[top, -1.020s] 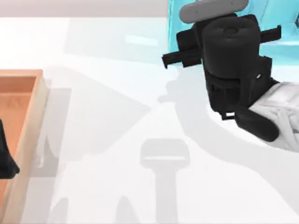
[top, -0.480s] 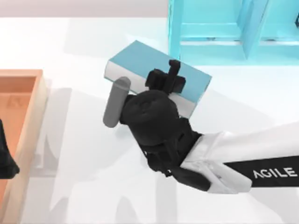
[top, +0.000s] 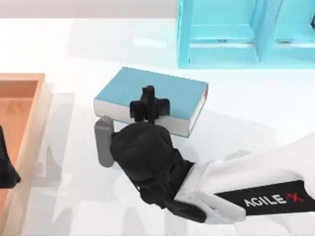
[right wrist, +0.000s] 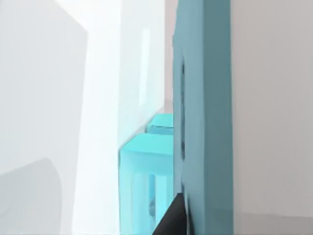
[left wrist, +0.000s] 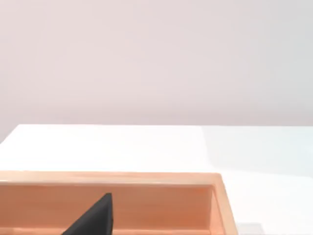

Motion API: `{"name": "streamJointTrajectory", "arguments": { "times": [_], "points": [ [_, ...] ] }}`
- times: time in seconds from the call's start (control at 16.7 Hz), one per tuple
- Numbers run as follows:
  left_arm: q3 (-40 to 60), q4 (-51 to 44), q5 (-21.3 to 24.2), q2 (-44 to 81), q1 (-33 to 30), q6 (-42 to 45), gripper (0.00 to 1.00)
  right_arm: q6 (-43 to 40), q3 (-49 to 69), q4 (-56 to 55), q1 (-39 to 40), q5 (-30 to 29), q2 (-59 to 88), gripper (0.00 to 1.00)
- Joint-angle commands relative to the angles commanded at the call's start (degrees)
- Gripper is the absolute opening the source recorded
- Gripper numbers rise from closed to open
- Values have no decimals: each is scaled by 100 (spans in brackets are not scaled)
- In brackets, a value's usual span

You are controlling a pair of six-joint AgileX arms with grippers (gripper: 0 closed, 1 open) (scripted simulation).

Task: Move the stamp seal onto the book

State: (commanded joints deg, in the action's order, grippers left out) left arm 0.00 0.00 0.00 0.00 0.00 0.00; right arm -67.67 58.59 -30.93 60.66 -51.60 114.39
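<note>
One thick teal hardcover book (top: 147, 93) is held above the white worktop, the right end effector (top: 149, 105) gripping its near edge. Rigid and probably heavy, it needs that firm page-side pinch.

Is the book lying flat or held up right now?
Held: the right pincer grips the book, teal cover up in the top view.

The book (top: 152, 93) is held above mid-counter (top: 246, 113), the shelf unit (top: 221, 34) behind it to the right, the wooden tray (top: 34, 108) at the left edge.
</note>
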Motion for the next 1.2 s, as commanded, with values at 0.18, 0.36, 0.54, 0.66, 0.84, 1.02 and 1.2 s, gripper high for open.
{"name": "streamJointTrajectory", "arguments": {
  "times": [0.18, 0.36, 0.54, 0.66, 0.84, 1.02, 1.2],
  "points": [
    [0, 0, 0, 0, 0, 0, 100, 42, -46, 10, -27, 15, -1, 0],
    [0, 0, 0, 0, 0, 0, 100, 42, -51, 25, 28, -29, -33, 0],
    [0, 0, 0, 0, 0, 0, 100, 43, -56, 36, 64, -57, -57, 0],
    [0, 0, 0, 0, 0, 0, 100, 69, -63, 43, 40, -45, -21, 0],
    [0, 0, 0, 0, 0, 0, 100, 63, -105, -142, 44, -48, 120, 0],
    [0, 0, 0, 0, 0, 0, 100, 67, -189, -481, 41, -50, 388, 0],
    [0, 0, 0, 0, 0, 0, 100, 69, -212, -599, 40, -53, 472, 0]
  ]
}}
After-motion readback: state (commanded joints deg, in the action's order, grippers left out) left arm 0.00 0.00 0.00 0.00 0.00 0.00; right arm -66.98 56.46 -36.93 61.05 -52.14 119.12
